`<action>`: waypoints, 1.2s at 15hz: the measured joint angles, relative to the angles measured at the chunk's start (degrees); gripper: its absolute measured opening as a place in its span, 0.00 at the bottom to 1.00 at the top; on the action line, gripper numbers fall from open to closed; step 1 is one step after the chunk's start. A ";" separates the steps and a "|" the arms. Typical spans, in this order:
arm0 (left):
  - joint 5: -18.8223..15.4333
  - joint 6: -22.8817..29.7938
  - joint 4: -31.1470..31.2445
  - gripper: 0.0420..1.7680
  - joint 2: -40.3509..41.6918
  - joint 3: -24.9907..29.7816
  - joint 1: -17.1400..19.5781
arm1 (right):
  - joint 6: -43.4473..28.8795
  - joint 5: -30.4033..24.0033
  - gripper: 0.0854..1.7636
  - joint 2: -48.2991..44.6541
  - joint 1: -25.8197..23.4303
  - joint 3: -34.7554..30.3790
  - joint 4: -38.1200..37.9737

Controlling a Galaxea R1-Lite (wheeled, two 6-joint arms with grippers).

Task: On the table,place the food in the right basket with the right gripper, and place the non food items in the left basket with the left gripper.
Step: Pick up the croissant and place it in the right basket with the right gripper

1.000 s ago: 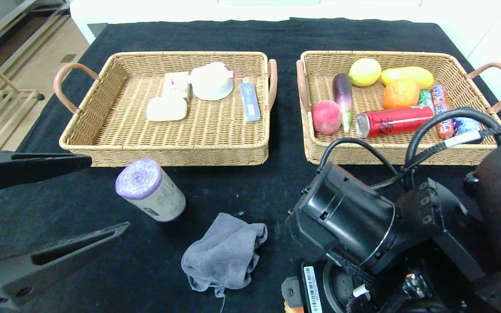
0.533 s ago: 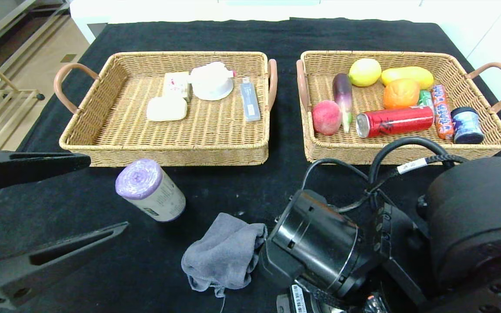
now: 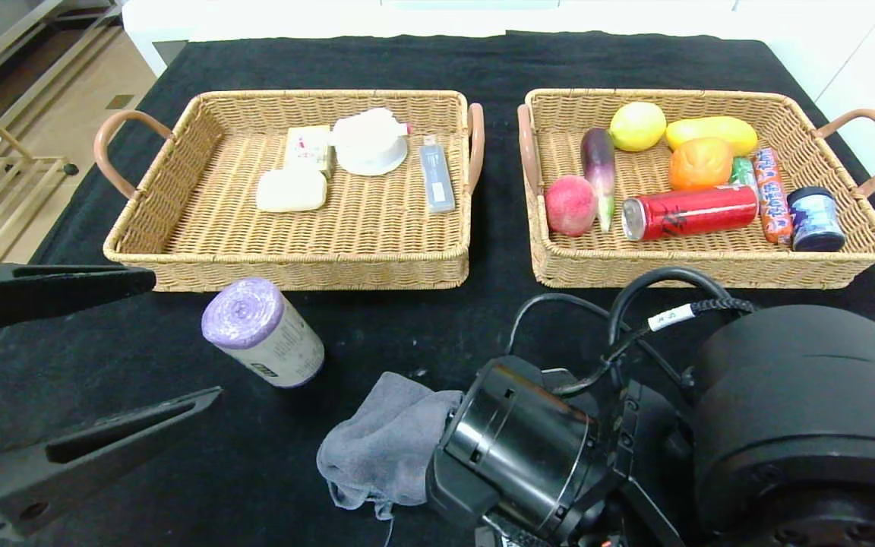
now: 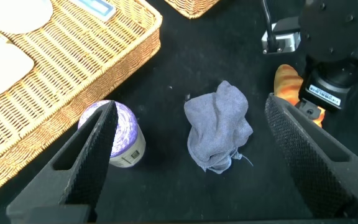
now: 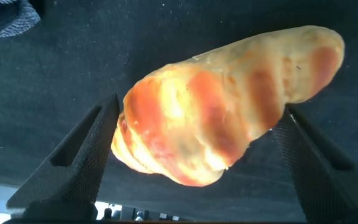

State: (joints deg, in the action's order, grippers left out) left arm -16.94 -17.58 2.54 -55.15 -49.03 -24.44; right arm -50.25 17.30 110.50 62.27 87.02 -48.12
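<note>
Two rectangular woven wicker baskets with brown loop handles sit side by side on a black cloth-covered table (image 3: pixel 483 319). The left basket (image 3: pixel 293 270) holds pale, smooth non-food items: a white soap-like bar, a small box, a white dish-shaped object and a flat grey-blue stick. The right basket (image 3: pixel 711 270) holds an eggplant, a peach, a lemon, an orange, a yellow mango-like fruit, a red can lying on its side, a wrapped snack and a small dark jar. On the cloth in front of the left basket a purple roll (image 3: pixel 263 332) stands upright, a cylinder with a spiral-wound end and a printed label; near it is a crumpled grey cloth (image 3: pixel 388 444), soft and folded. The left gripper (image 4: pixel 188 155) hangs above both, jaws spread wide, holding nothing. The right gripper (image 5: pixel 197 134), low near the table's front edge, has its jaws wide on either side of a bread roll (image 5: pixel 229 106), an elongated twisted loaf, glossy, golden with darker orange-brown bands, lying on the cloth; contact cannot be told.
</note>
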 joint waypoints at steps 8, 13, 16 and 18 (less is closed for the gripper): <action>-0.02 0.00 0.00 0.97 0.05 -0.02 0.00 | 0.17 -0.07 0.54 0.33 0.11 0.00 -0.04; 0.00 0.00 0.00 0.97 0.05 -0.02 0.00 | 0.15 -0.13 0.45 0.30 0.11 -0.06 0.00; 0.00 0.02 0.00 0.97 0.05 -0.02 0.00 | 0.15 -0.11 0.45 0.28 0.11 -0.15 0.00; 0.00 0.00 0.00 0.97 0.05 -0.02 0.00 | 0.15 -0.10 0.45 0.28 0.11 -0.22 0.00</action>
State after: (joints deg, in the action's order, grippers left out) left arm -16.94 -17.58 2.54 -55.10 -49.05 -24.44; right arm -50.10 17.20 110.78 62.38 86.80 -48.12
